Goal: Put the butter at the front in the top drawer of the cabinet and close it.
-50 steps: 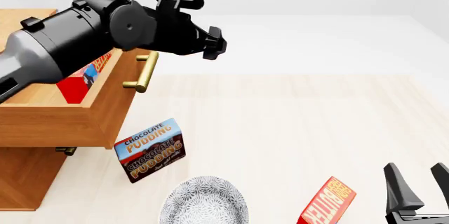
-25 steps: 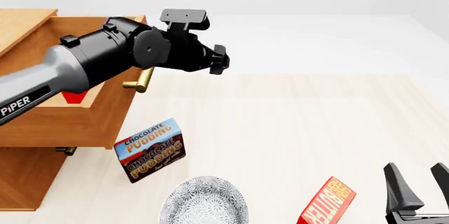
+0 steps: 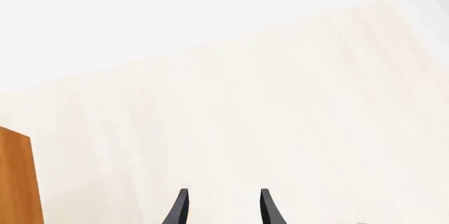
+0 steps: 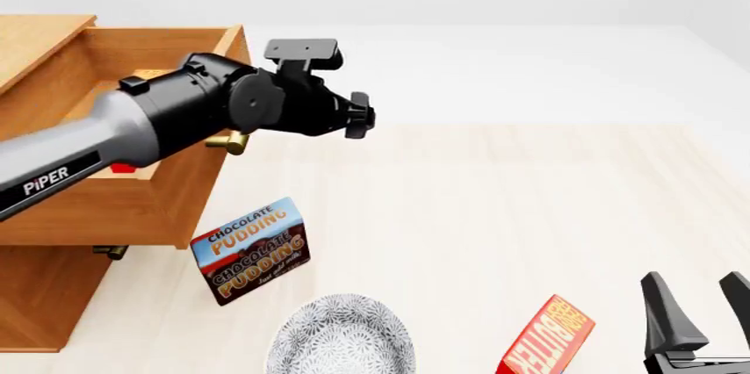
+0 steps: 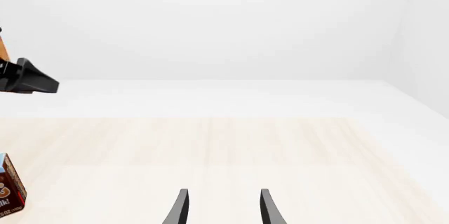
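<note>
Top drawer [image 4: 140,190] of cabinet [image 4: 41,291] stands pulled out. A sliver of red shows inside it [image 4: 121,169], behind the left arm; likely the butter, but mostly hidden, can't confirm lettering.

Left end effector [image 3: 223,208]: fingers parted w/ nothing between them in left wrist view, released. It points out over bare table [image 4: 493,216], away from the drawer. In front view the arm lies across the drawer's open top and covers most of the brass handle [image 4: 230,140].

Right end effector [image 4: 703,308]: fingers spread, empty, low at the near right edge, just beside a second butter box [image 4: 549,339] standing tilted on the table. Not involved.

Other items: chocolate pudding box [image 4: 249,251] in front of the drawer, patterned bowl [image 4: 342,339] nearer the camera.

Judgement: placement looks done; step in hand is closing. To do well:
- Bring left end effector round to face the drawer front, contact flat at or near the handle.
- Push straight along drawer travel; an off-centre push may skew it.
- Watch the pudding box, close below the drawer front.
- Push until the front is flush w/ cabinet.
</note>
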Tool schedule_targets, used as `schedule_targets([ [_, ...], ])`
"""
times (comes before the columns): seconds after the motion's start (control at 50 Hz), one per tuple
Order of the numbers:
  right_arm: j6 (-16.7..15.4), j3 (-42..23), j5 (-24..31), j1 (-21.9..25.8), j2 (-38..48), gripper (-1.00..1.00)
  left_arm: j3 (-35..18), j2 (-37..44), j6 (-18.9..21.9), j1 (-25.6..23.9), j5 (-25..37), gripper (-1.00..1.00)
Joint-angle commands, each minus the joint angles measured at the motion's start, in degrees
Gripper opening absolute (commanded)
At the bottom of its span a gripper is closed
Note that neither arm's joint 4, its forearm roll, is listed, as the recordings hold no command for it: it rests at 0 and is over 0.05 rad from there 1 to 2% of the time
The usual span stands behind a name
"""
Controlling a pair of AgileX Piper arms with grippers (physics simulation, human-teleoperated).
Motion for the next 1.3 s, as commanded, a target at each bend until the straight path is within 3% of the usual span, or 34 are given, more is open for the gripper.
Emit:
schedule_targets([
  [0.02,0.0,0.1,0.0,0.0,-0.1,1.00,2.1,-0.5,-0.4,1.9,-1.2,1.00],
  [0.44,0.0,0.1,0.0,0.0,-0.1,1.00,5.4,-2.0,-0.9,4.7,-2.3,1.00],
  [1.3,0.0,0.1,0.0,0.0,-0.1,1.00,7.6,-5.0,2.7,11.1,0.0,1.00],
])
